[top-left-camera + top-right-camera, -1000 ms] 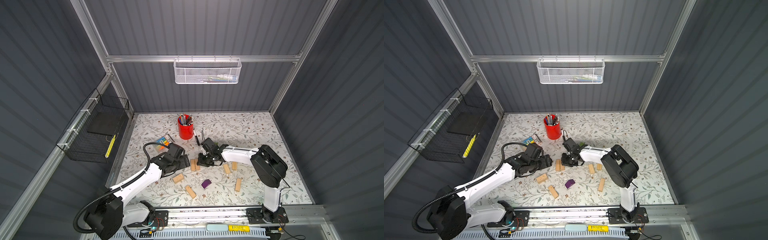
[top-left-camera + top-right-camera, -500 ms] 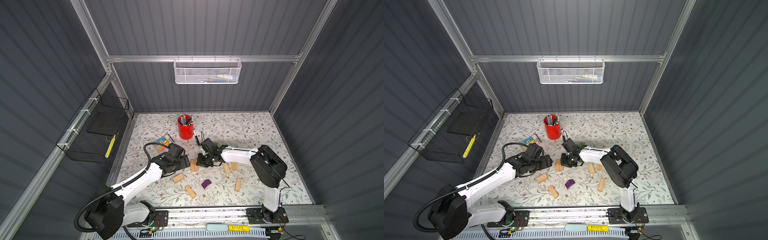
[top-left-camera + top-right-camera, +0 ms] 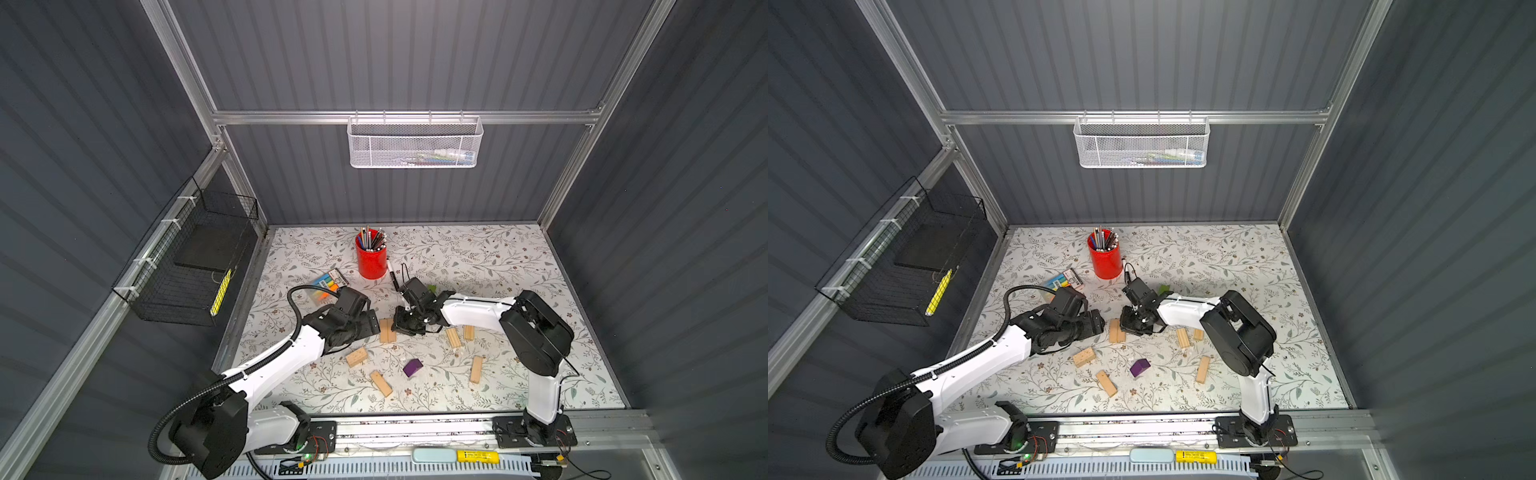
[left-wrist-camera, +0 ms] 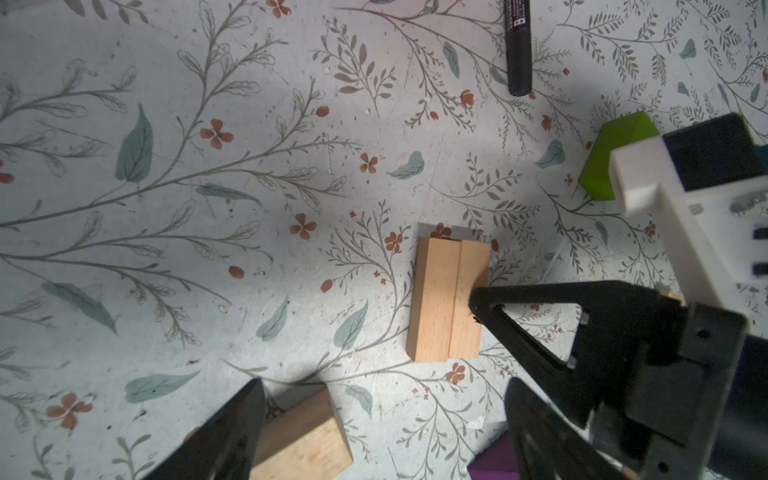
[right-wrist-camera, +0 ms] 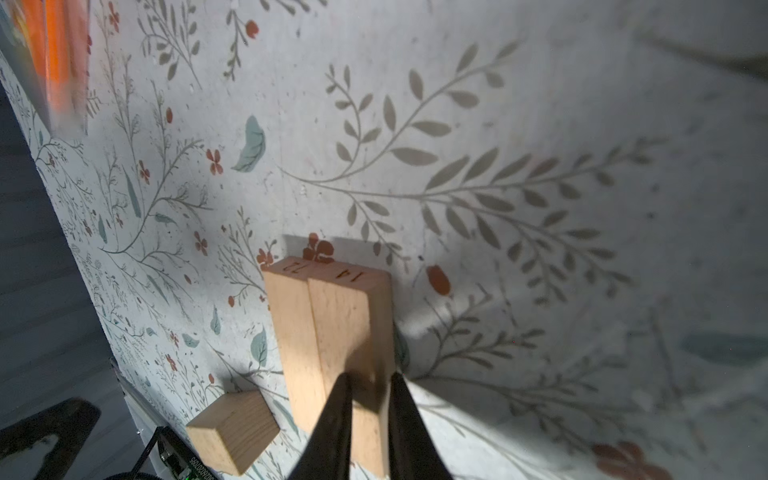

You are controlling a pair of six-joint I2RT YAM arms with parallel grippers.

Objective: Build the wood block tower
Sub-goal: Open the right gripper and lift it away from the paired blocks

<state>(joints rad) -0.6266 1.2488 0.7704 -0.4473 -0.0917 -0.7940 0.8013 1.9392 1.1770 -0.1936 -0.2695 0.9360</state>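
Two pale wood blocks (image 3: pixel 387 330) (image 3: pixel 1116 331) lie side by side and touching on the floral mat, the only start of a tower. My right gripper (image 3: pixel 401 326) (image 5: pixel 370 386) is shut, its tips against the right-hand block of the pair (image 5: pixel 345 324) near the middle of its length, with nothing between the fingers. My left gripper (image 3: pixel 369 328) (image 4: pixel 382 386) stands open just left of the pair and holds nothing. Below its fingers lie a loose wood block (image 4: pixel 299 440) and a purple block (image 3: pixel 412 367). A lime-green block (image 3: pixel 432 288) is half hidden behind the right arm.
Loose wood blocks (image 3: pixel 381 383) (image 3: pixel 476 369) (image 3: pixel 453 337) lie scattered toward the front and right. A red pencil cup (image 3: pixel 371 257), a black marker (image 4: pixel 517 45) and a pack of highlighters (image 3: pixel 328 286) stand behind the arms. Wire baskets hang on the walls.
The right gripper has edged slightly to the left, pushing the pair of blocks with it. The left arm and the loose blocks have not moved.
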